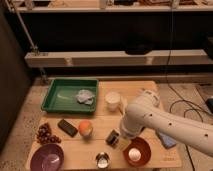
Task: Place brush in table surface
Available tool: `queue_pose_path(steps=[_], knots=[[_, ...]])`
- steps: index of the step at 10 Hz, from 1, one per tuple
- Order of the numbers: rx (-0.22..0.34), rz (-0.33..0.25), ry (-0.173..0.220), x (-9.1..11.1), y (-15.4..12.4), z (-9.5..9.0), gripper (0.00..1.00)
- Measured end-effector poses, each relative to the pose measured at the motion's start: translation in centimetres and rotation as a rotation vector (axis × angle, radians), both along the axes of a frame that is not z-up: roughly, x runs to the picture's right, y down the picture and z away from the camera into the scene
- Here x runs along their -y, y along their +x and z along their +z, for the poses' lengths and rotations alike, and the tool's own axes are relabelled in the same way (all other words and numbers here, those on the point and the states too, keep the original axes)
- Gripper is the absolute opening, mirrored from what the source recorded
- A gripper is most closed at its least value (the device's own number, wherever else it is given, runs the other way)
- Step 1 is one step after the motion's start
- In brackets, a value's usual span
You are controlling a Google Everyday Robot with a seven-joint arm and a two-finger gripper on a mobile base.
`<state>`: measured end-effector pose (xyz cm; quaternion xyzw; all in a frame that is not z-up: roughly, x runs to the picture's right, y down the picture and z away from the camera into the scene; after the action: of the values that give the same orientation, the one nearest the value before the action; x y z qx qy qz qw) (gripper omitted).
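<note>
1. Crowding is the main hazard. The gripper sits well above the near middle of the light tan wooden plank table surface. A small shiny metal cup stands just to its near left. A reddish-brown round bowl holding something pale stands just to its near right. A sideways swing on the way out could knock either one.
2. The small dark brush with a paler blocky head shows as a dark shape to the left of the gripper, at or just above the boards. I cannot tell whether it touches the wood.
3. I also cannot tell whether the gripper is clamped on the brush or has let it go.
4. A release from height or at a tilt could send the slim handle rolling left toward the round orange object or nearer toward the metal cup.
5. If the brush already lies on the wood, clear of the gripper, lifting would not drag it back up; if it is still held, lifting would.
6. The thick white robot arm enters from the right and runs left across the near right of the table. It bends steeply down at the wrist and hides part of a flat blue item.
7. The green rectangular plastic tray at the far left is well apart from the gripper, and so is the flat black rectangular block.
</note>
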<state>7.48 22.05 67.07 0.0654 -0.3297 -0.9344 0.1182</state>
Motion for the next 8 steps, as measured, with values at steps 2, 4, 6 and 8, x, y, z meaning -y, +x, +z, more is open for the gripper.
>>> queue_pose_path(steps=[2,4,6,8], knots=[[-0.012,-0.008,0.047,-0.5,-0.3,0.7,0.62],[-0.002,-0.003,0.067,-0.5,-0.7,1.3,0.62],[0.021,0.014,0.075,-0.6,-0.8,1.8,0.62],[0.05,0.037,0.067,-1.1,-0.9,2.6,0.62]])
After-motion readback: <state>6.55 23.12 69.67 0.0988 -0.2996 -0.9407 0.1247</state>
